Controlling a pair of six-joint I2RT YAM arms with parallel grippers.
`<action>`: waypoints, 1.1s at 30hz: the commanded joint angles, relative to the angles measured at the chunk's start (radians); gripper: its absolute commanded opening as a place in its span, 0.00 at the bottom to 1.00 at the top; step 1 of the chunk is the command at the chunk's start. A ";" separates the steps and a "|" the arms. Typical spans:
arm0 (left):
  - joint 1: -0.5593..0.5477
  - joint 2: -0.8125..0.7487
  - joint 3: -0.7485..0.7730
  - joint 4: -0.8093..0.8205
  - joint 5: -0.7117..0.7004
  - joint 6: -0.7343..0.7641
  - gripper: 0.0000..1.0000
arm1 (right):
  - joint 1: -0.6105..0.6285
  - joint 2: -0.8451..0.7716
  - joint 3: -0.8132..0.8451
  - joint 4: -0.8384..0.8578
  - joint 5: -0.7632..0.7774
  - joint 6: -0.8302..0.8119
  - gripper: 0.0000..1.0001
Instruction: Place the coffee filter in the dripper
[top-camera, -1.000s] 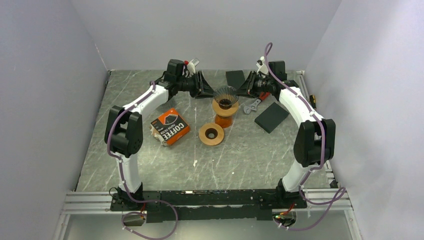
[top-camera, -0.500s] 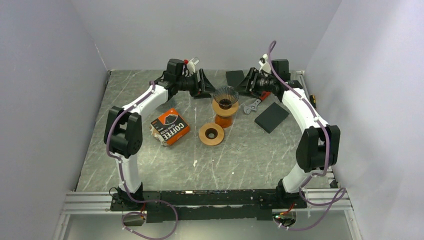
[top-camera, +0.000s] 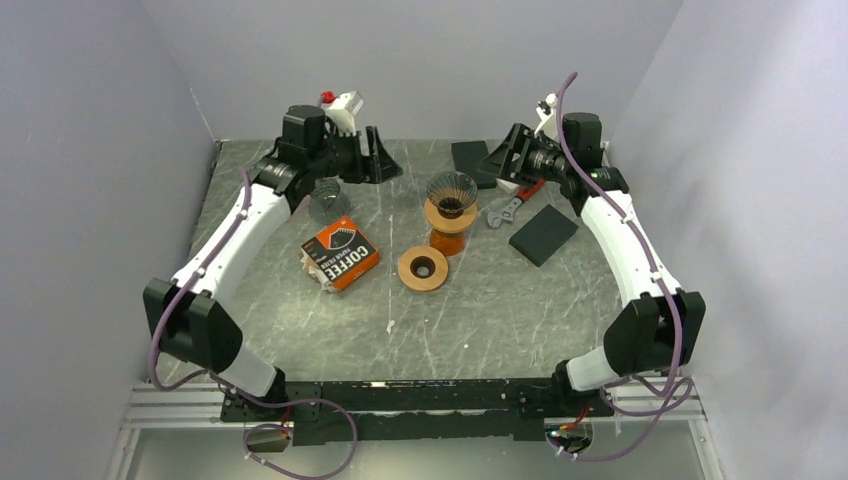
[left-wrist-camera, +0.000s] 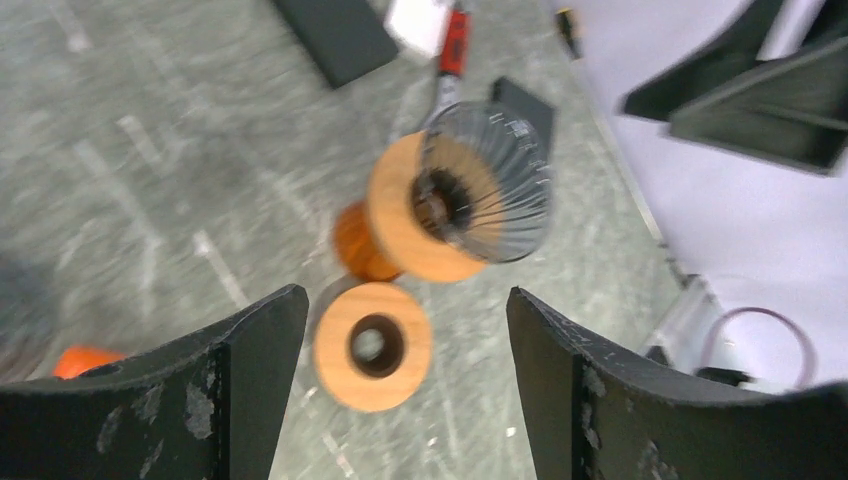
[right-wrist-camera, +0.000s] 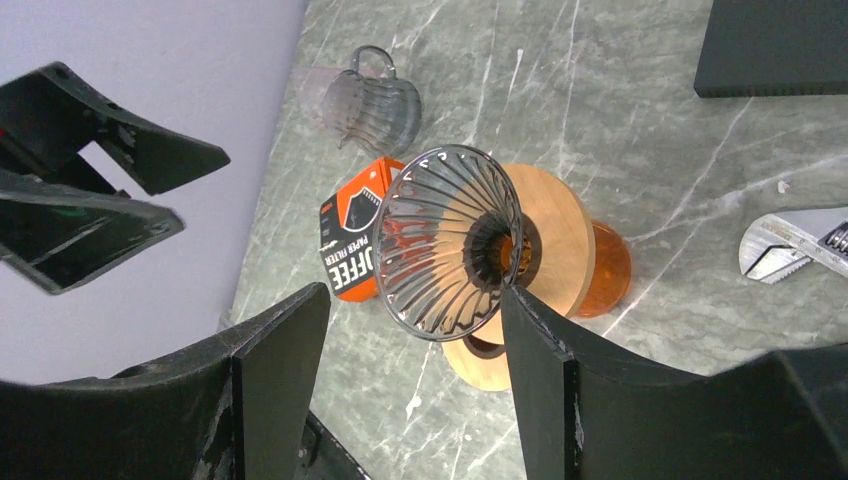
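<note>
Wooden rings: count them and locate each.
2. One wooden ring sits under the glass dripper on the orange stand; the other lies flat on the table just in front, right of the coffee filter box. None looks hidden.

I counted one clear ribbed dripper, on the stand (top-camera: 452, 188), and one glass jug with a handle (top-camera: 326, 198). There were two wooden rings, the flat ring (top-camera: 408, 268) and the ring under the dripper (top-camera: 450, 224). There was one orange stand (top-camera: 447, 243), one orange filter box (top-camera: 340, 253) and one wrench (top-camera: 503, 213). Two black pads lay there, the far pad (top-camera: 470, 157) and the right pad (top-camera: 543, 235). The red-handled tool (top-camera: 531, 188) was the wrench.
</note>
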 joint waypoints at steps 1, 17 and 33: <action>0.012 -0.056 -0.090 -0.176 -0.237 0.106 0.79 | -0.005 -0.061 -0.038 0.072 0.022 -0.011 0.68; 0.169 -0.314 -0.532 -0.233 -0.379 -0.059 0.78 | -0.003 -0.082 -0.106 0.138 0.021 0.021 0.67; 0.616 -0.375 -0.850 0.023 0.082 -0.291 0.52 | 0.004 -0.067 -0.101 0.127 0.008 0.024 0.68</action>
